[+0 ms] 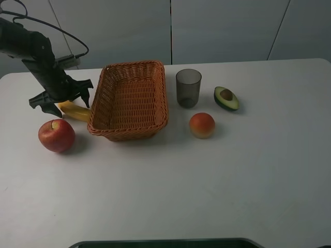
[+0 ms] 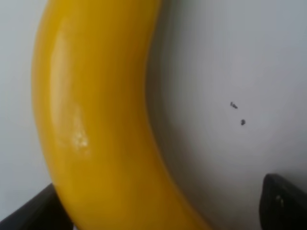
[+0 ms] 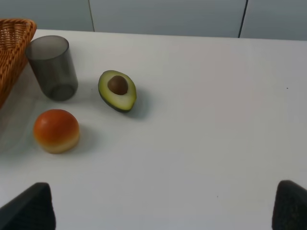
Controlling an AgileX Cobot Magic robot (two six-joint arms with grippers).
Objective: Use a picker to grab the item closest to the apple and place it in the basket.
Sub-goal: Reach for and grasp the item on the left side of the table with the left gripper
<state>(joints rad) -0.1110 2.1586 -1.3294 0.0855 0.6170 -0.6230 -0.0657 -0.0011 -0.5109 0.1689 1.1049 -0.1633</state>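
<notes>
The red apple lies at the left of the table. Just behind it is a yellow banana, the nearest item to it. My left gripper is low over the banana, open, its dark fingers spread on either side. The left wrist view is filled by the banana, with one black fingertip on each side of it and no contact visible. The woven basket stands right of the banana and holds nothing. My right gripper is open over bare table and is out of the exterior view.
Right of the basket stand a dark translucent cup, an avocado half and an orange-red peach-like fruit. The right wrist view shows the same cup, avocado and fruit. The white table runs to the front.
</notes>
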